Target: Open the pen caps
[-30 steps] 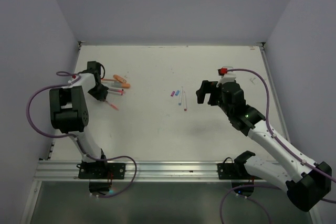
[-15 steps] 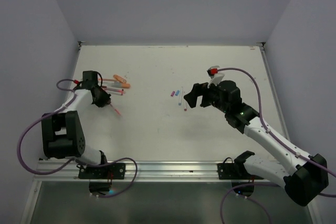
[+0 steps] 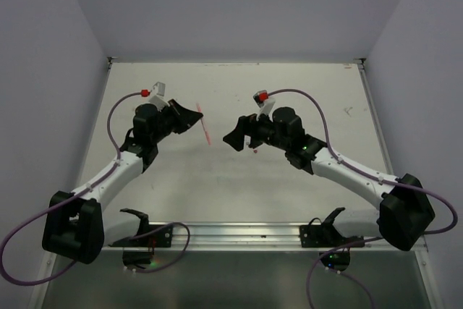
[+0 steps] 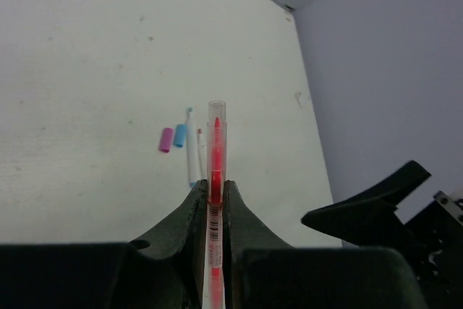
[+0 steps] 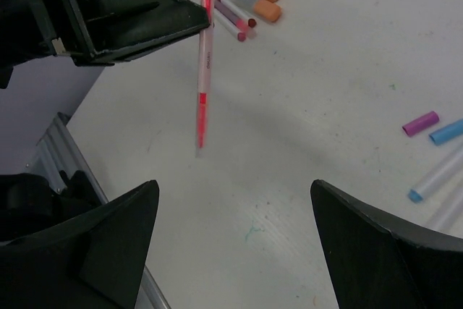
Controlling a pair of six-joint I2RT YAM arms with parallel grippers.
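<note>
1. pen caps are the job, and the one in play sits on the free end of the red pen. the left hand is closed tight on the pen's pale barrel, with the cap end pointing away from the wrist.
2. gripping low on the barrel leaves the cap bare. it looks clear, with red showing through. this grip is probably chosen so the other hand has something to catch.
3. the pen is held up off the counter, in the gap between the two arms. it lies crosswise to the right hand, which faces it.
4. the right hand is spread wide and holds nothing. in its own view its fingers stand to either side of the pen's end, apart from it and not touching.
5. the step in hand looks like a hand-to-hand pull. the right hand would need to close on the cap alone while the left holds the barrel firm. catching the barrel too would pull nothing apart.
6. a pink cap and a blue cap lie loose on the counter just beside two bare pens, so those seem done.
7. a heap of other pens lies with two orange markers well apart from the loose caps, likely waiting their turn. whether each has its cap on is too small to tell.
</note>
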